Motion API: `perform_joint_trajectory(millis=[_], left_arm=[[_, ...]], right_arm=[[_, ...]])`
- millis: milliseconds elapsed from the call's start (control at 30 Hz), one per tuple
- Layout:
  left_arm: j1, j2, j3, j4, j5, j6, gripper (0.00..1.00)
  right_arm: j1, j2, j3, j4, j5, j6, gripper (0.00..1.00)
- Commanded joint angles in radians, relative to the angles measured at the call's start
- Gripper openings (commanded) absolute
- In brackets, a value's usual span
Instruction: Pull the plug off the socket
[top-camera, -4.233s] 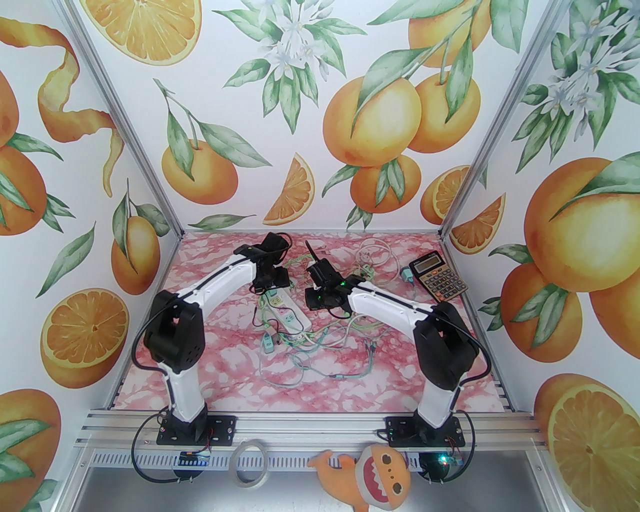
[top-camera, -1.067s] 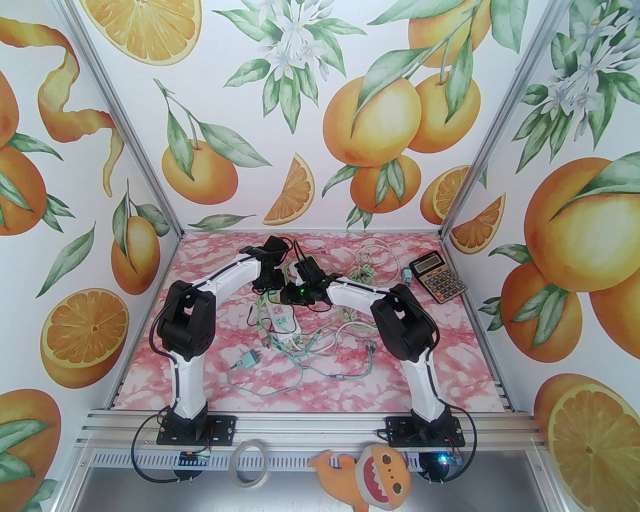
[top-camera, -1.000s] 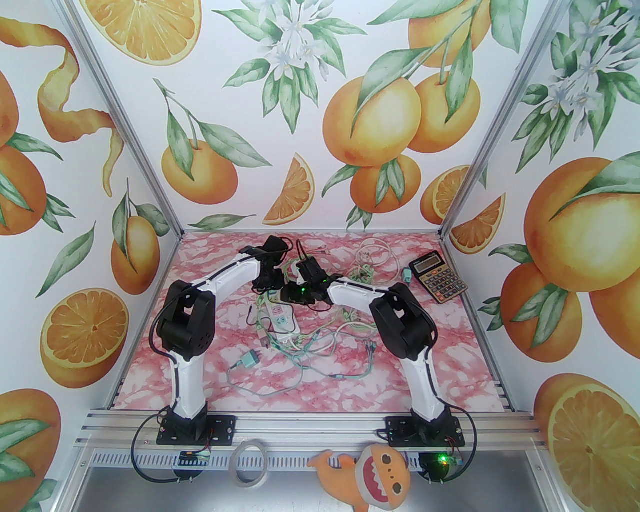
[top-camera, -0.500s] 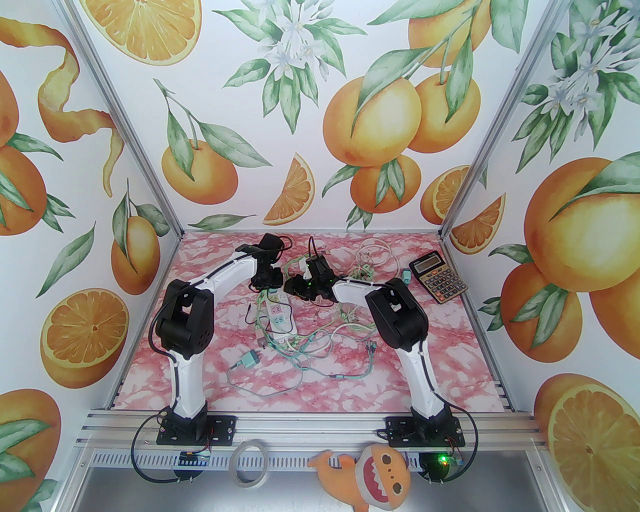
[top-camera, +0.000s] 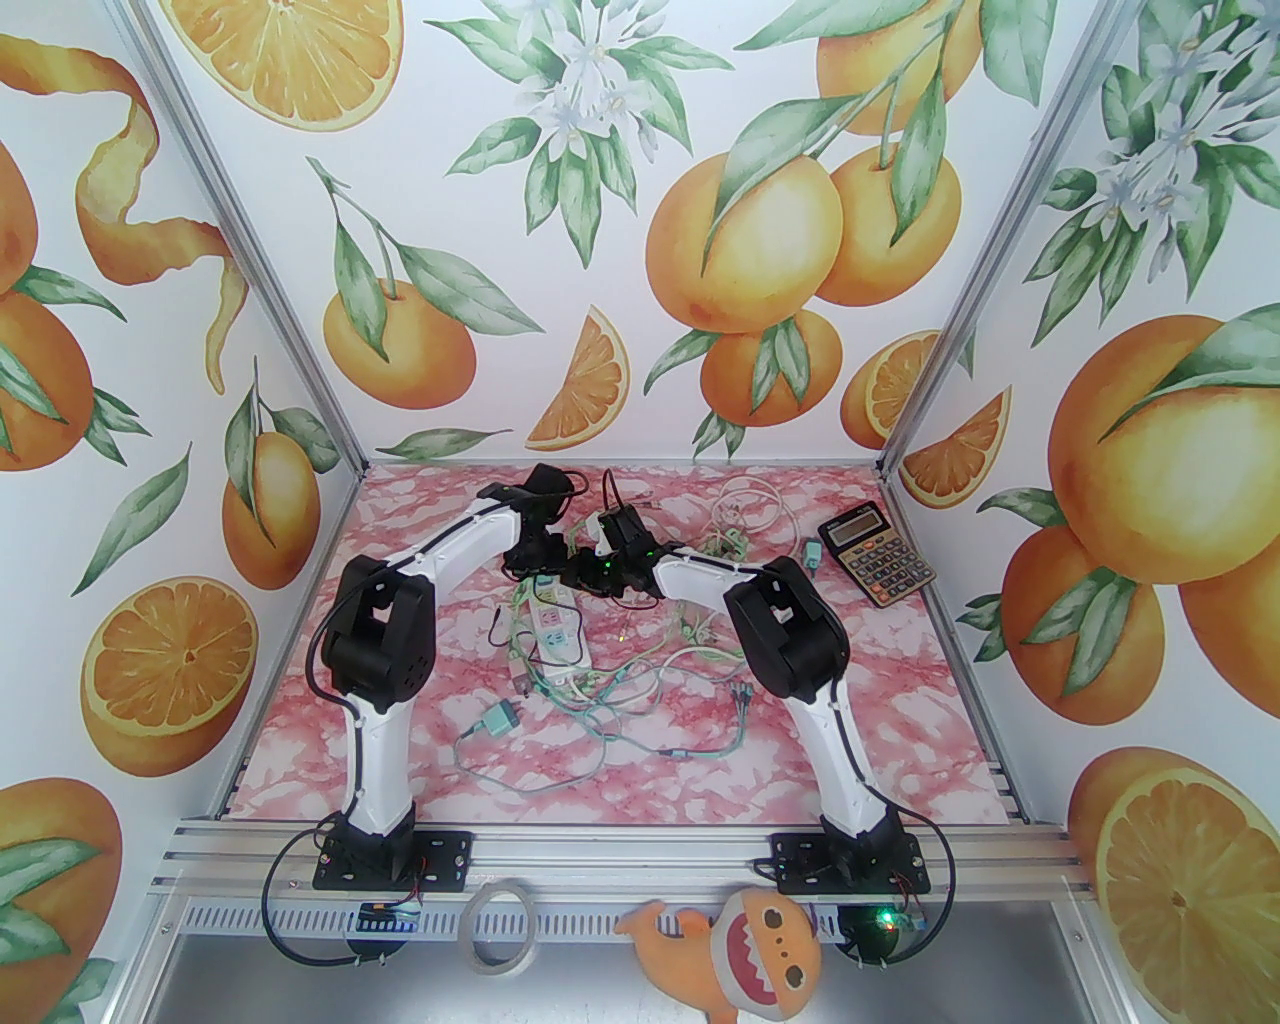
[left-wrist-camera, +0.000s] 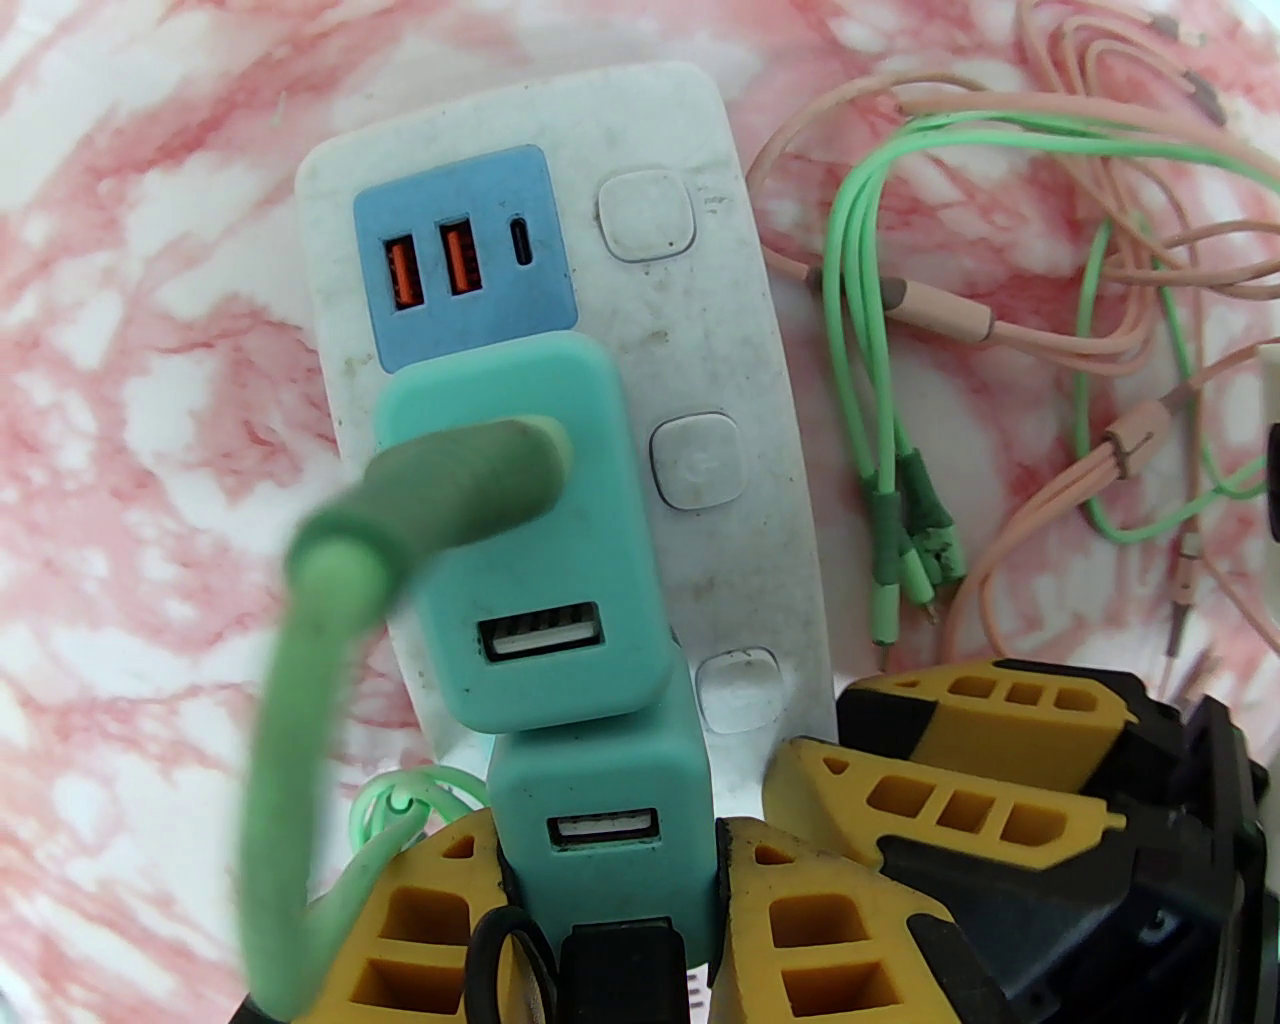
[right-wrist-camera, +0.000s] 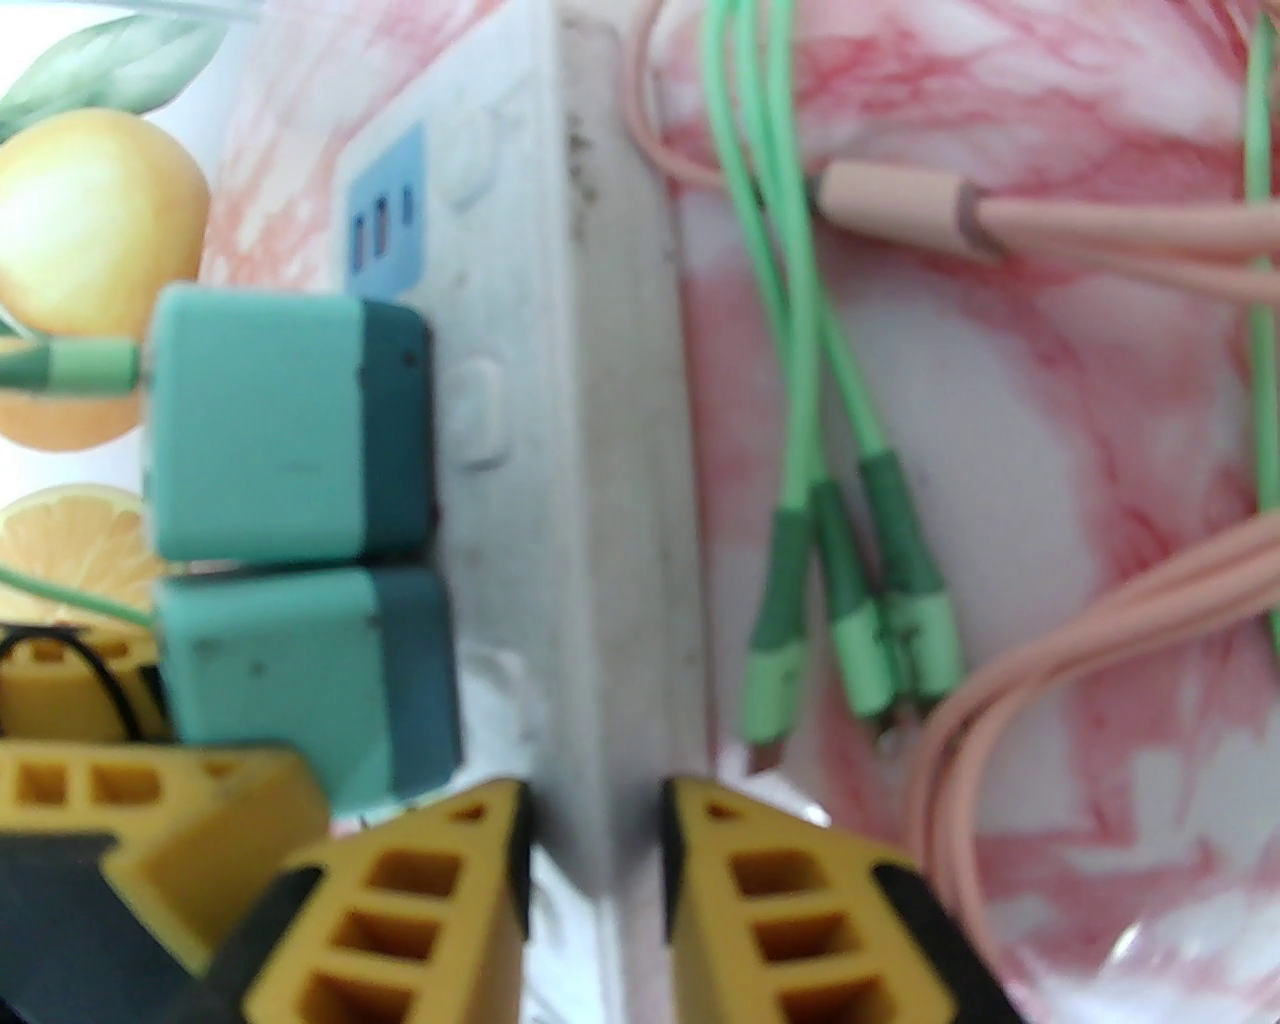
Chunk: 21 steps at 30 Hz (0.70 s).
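Top: both arms meet over the power strip (top-camera: 556, 630) on the bench (top-camera: 850, 720). Left wrist: left pincer (left-wrist-camera: 605, 880) pinches the nearer teal plug (left-wrist-camera: 600, 790), which sits seated in the strip. Right wrist: right pincer (right-wrist-camera: 595, 800) clamps the strip's edge. That shallow hold could slip, and the strip would lift with the plug.

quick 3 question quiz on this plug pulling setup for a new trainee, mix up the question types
1. True or false: the green cable plugs into the nearer teal plug, the one between the left gripper fingers.
2. The right gripper fingers straddle: A the calculator, B the power strip, C a pink cable.
3. How many orange USB ports show on the strip's blue panel?

Key: 1 false, it enters the farther teal plug; 2 B; 3 two.
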Motion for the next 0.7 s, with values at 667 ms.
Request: perform_joint_trajectory(millis=[667], left_arm=[[0.072, -0.088, -0.011, 0.028, 0.14, -0.067, 0.18]], right_arm=[[0.011, 0.033, -0.032, -0.254, 0.138, -0.056, 0.26]])
